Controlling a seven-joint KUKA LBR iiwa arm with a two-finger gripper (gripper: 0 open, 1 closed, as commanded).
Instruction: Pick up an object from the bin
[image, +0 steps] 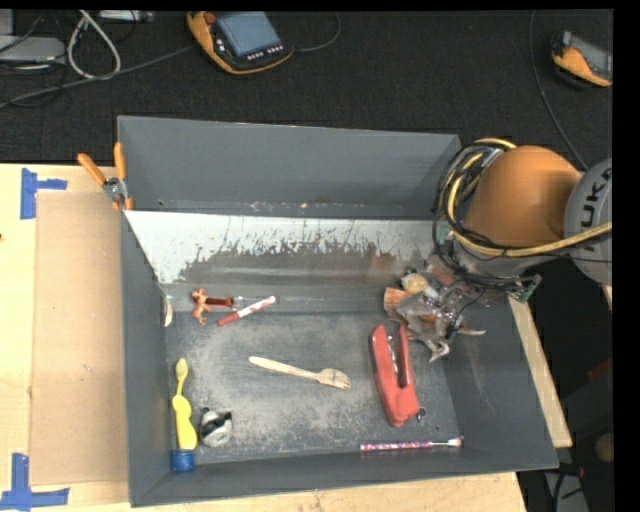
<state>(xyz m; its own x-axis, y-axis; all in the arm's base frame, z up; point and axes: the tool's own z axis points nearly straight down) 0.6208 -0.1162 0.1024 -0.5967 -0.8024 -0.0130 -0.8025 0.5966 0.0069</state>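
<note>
A small clump of tan and brown pieces (408, 297) is seen at the far right of the bin (300, 180) floor, where the back slope meets the bottom, and the gripper (440, 334) is set low just to its right, touching or nearly touching it. How far the gripper is open, and whether anything is held, cannot be told, as the tip is lost among cables and clutter. For a clean pick, one piece should be singled out and the closing centred on it, and the nearby wall should be kept clear of. Just near of the clump a red stapler-like tool (395, 378) is laid lengthwise; it could be nudged if the descent is off. A pink striped stick (410, 444) lies along the near wall and a wooden fork (300, 370) mid-floor. Well apart on the left are found a red and white pen (246, 311), a small orange figure (208, 302), a yellow toothbrush (183, 405) and a black and white scrap (214, 427).
</note>
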